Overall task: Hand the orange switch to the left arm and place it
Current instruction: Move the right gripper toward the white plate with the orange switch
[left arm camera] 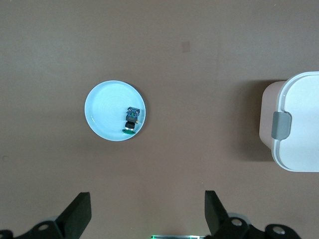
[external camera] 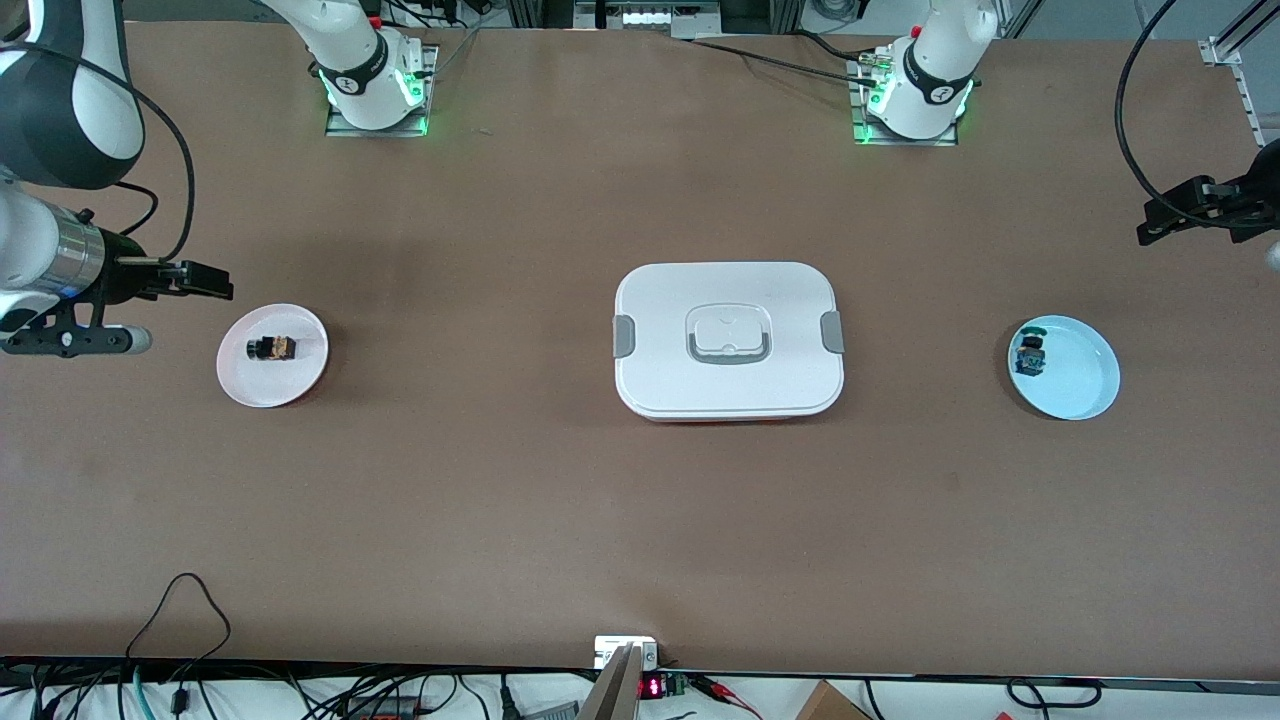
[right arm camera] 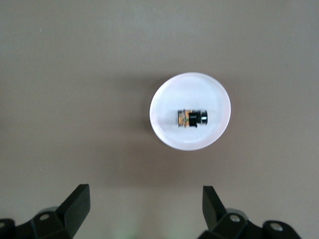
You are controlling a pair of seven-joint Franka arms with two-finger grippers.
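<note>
The orange switch (external camera: pixel 271 348) lies on its side on a small pale pink plate (external camera: pixel 292 385) toward the right arm's end of the table. It also shows in the right wrist view (right arm camera: pixel 192 118), on the plate (right arm camera: pixel 167 132). My right gripper (external camera: pixel 205 282) is open and empty, up in the air beside that plate; its tips show in its wrist view (right arm camera: pixel 144 204). The white box (external camera: pixel 728 340) stands closed in the middle of the table. My left gripper (external camera: pixel 1160 222) is open and empty, high over the left arm's end; its tips show in its wrist view (left arm camera: pixel 148 209).
A blue-and-teal switch (external camera: pixel 1030 356) lies on a light blue plate (external camera: pixel 1082 388) toward the left arm's end, also seen in the left wrist view (left arm camera: pixel 131 118). The box's edge with a grey clip shows there too (left arm camera: pixel 299 124). Cables run along the table's near edge.
</note>
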